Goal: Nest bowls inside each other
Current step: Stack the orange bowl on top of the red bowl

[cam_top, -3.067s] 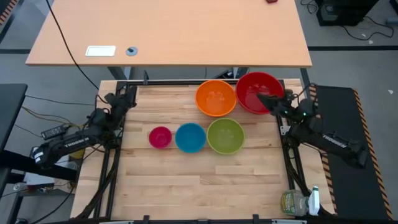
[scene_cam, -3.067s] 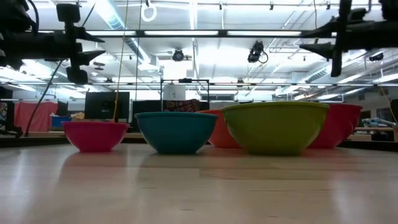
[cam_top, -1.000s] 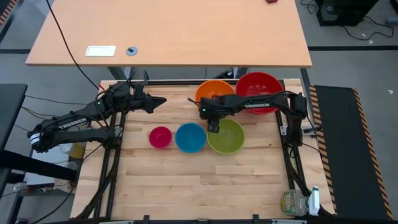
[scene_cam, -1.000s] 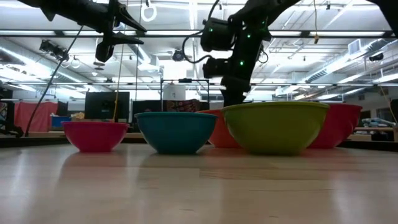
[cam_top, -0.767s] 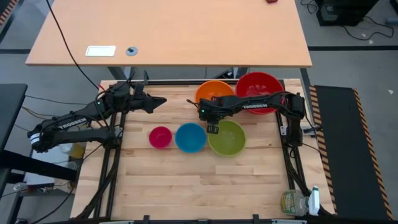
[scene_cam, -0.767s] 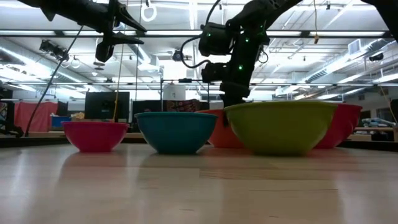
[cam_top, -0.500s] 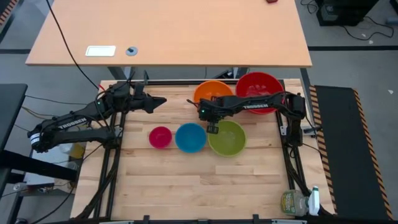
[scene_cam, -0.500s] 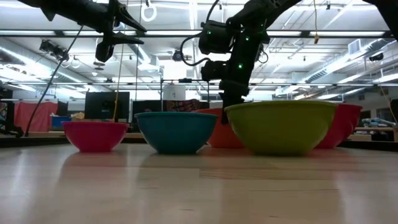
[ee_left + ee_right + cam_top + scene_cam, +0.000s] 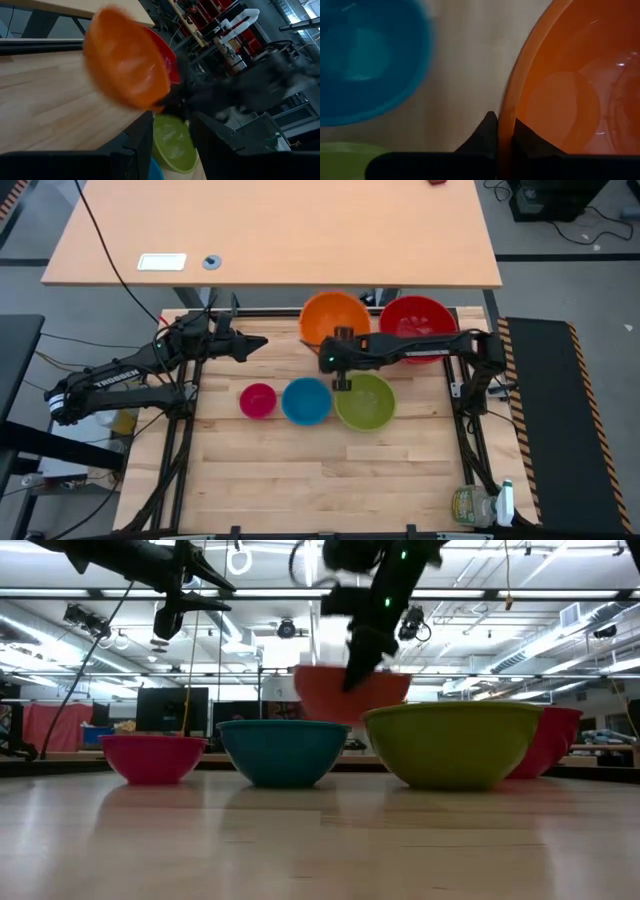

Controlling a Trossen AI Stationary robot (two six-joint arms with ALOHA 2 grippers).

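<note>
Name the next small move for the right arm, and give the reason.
Probably carry the orange bowl sideways over the red bowl and lower it in. The right gripper is pinching its rim, it hangs clear of the table, and red is the only larger bowl.

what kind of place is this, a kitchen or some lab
Most likely a robotics lab or workshop, not a kitchen: an open hall with ceiling strip lights, a monitor on benches behind, and a framed wooden work table with two mounted arms.

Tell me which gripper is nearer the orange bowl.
Right. The right gripper is clamped on the orange bowl at its rim, holding it clear of the table; the left gripper hangs apart from it, off to its left side.
</note>
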